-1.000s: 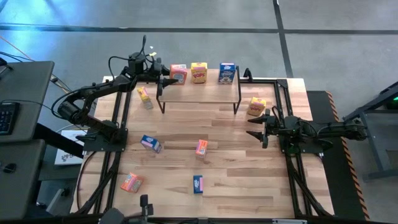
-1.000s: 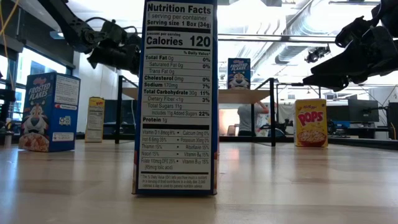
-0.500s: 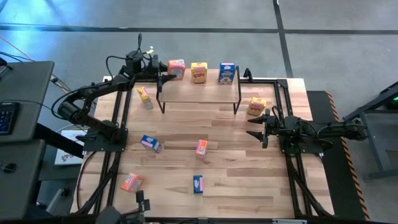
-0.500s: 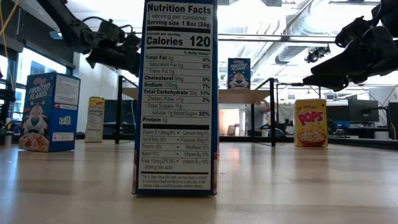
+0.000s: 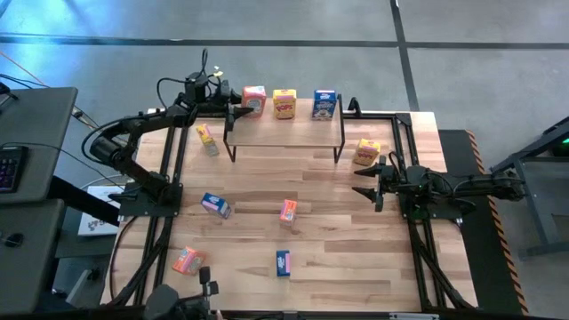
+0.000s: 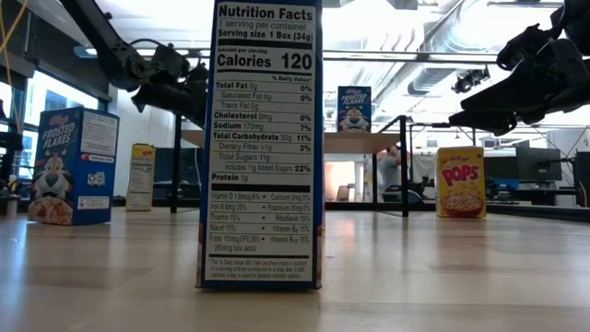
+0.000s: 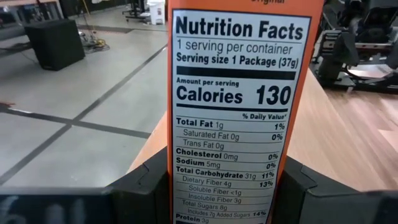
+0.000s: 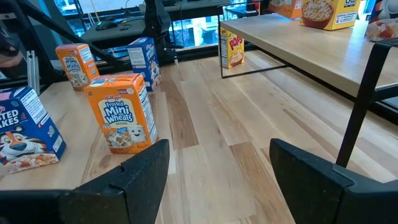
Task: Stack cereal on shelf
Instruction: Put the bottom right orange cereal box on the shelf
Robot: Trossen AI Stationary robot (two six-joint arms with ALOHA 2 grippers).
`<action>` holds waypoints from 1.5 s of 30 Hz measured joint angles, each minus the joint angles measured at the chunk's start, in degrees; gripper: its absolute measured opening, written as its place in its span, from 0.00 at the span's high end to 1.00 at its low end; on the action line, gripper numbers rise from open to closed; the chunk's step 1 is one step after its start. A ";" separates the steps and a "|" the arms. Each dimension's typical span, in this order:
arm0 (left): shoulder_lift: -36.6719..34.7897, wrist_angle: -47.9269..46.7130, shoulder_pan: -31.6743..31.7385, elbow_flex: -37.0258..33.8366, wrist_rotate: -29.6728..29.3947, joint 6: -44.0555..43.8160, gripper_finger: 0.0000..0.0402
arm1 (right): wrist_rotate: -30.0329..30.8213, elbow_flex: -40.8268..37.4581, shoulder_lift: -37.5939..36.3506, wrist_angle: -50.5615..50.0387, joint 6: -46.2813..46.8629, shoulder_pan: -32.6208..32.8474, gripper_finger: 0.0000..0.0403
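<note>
Evidently light, stiff card: left gripper point(image 5: 233, 110) clamps the orange-red box point(image 5: 254, 100) by its broad faces at the shelf's point(image 5: 284, 130) left rear corner. Right gripper point(image 5: 363, 180) open, empty.

Three cereal boxes point(image 5: 284, 103) atop the shelf point(image 5: 284, 130), six others around.
</note>
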 joint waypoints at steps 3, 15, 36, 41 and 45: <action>1.05 0.08 0.00 0.69 0.20 -0.02 0.59 | 0.00 0.00 -0.01 0.00 0.00 0.00 0.33; 1.87 0.06 0.70 1.10 -0.12 -0.37 0.57 | 0.00 0.02 0.01 0.00 -0.01 0.00 0.33; 1.92 -0.02 1.07 1.10 -1.64 -1.53 0.43 | 0.00 0.01 0.00 0.00 -0.01 0.00 0.33; 1.68 -0.20 1.42 1.06 -2.01 -2.01 0.41 | 0.00 0.02 0.01 0.00 -0.02 0.00 0.33; 0.65 -1.32 1.46 0.93 -3.02 -2.38 0.40 | 0.01 0.02 -0.01 0.00 0.00 0.00 0.33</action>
